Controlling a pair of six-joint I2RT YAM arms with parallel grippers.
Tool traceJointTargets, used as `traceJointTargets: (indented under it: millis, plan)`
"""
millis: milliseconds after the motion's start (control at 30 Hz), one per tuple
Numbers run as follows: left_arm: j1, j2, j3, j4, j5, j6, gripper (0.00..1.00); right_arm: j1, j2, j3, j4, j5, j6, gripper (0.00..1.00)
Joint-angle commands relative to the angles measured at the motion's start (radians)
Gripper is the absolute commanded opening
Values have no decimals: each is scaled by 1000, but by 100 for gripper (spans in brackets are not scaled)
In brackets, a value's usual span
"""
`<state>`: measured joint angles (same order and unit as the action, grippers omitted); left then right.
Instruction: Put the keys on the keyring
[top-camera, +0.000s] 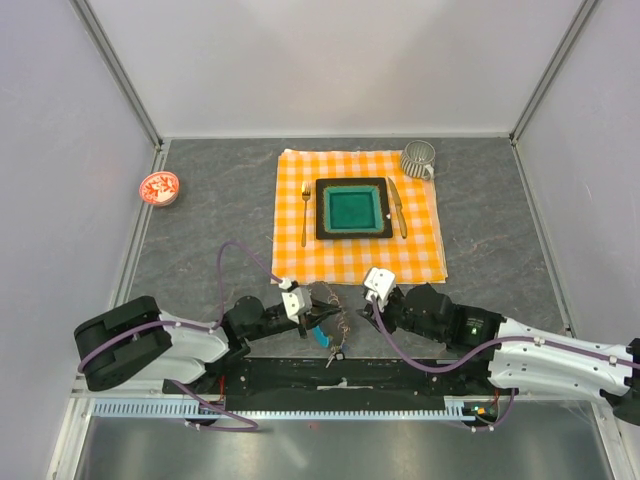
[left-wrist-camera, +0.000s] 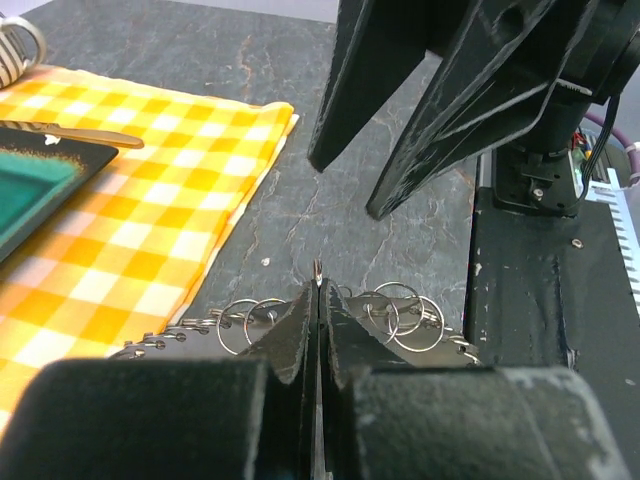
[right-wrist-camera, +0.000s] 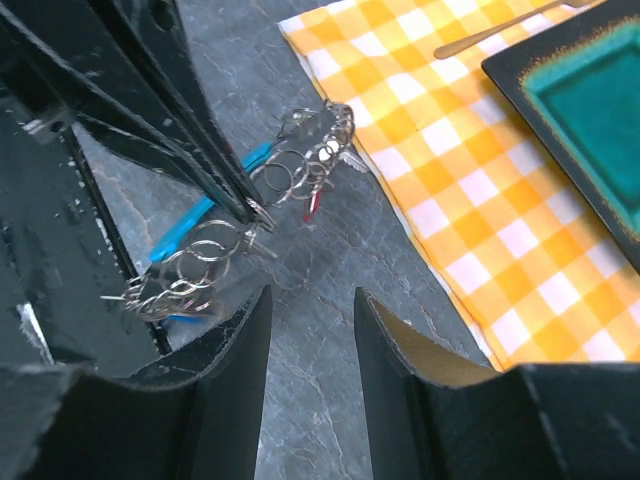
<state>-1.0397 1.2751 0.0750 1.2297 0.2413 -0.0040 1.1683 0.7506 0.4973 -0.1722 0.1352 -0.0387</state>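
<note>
The left gripper (left-wrist-camera: 317, 295), jaws shut, pinches the light, springy keyring (right-wrist-camera: 285, 175) mid-wire (likely slippery); the right gripper (right-wrist-camera: 312, 335) gapes empty.

Keyring (right-wrist-camera: 283, 178): silvery wire loop with a cyan clip (right-wrist-camera: 190, 225), pinched between the left gripper (left-wrist-camera: 317, 288) tips. Keys (top-camera: 336, 352): tiny, clustered just beside that gripper.

The left hand (left-wrist-camera: 317, 292) hides part of the keyring (left-wrist-camera: 404, 316).

We see an orange checked cloth (top-camera: 300, 260) on a grey table (top-camera: 200, 230). At the cloth's centre sits a dark plate (top-camera: 322, 210) with a teal well. A fork (top-camera: 305, 213) lies on the cloth's left half and a knife (top-camera: 397, 207) on its right. A mug (top-camera: 418, 158) stands at its far right corner, and a red-and-white dish (top-camera: 159, 187) sits well to its left.
</note>
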Motion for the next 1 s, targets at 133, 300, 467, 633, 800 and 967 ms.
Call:
traceJointTargets:
  millis: [133,300,467,633,800,967]
  plan:
    - [1,-66,9,410,-11,-28,2,8,-5,-124,298,77,77,47]
    - [1,-79,14,406,-10,-31,2,7,-8,-175,399,37,77,48]
    - [1,-82,31,402,-5,-33,2,5,1,-183,425,-54,72,50]
    - [1,-80,43,401,0,-33,2,7,21,-183,430,-85,74,54]
    - [1,-92,55,401,7,-39,2,7,61,-186,445,-75,74,55]
    - [1,-114,63,402,27,-44,2,7,50,-203,465,-19,82,55]
